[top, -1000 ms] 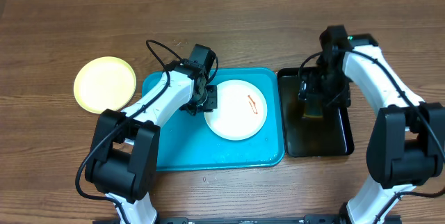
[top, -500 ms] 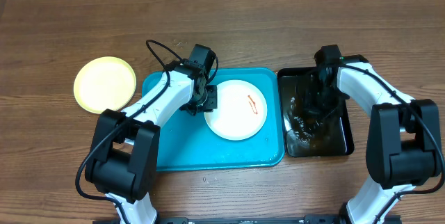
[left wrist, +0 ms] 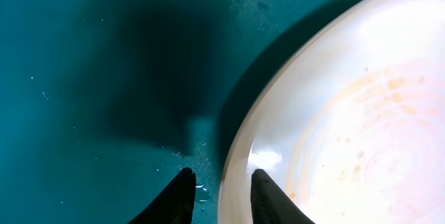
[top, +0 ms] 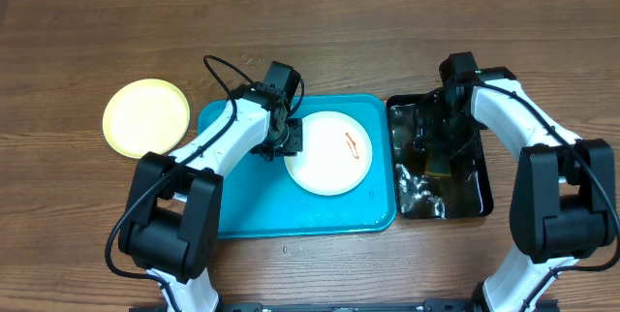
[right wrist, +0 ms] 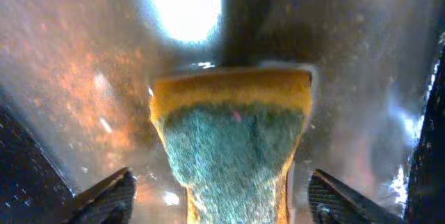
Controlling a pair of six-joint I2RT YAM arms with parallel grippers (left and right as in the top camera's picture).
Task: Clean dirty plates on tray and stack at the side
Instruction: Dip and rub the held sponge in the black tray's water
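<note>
White plate on turquoise tray, wood table, sponge between right claw's open fingers

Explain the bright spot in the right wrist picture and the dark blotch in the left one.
Right wrist view: light glaring off the wet black tray behind the sponge. Left wrist view: a shadow on the turquoise tray beside the plate.

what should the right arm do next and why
Probably lift the sponge out of the black tray and carry it to the white plate: the right gripper is closing around it, the plate shows an orange smear, the left gripper is part open around its rim.
</note>
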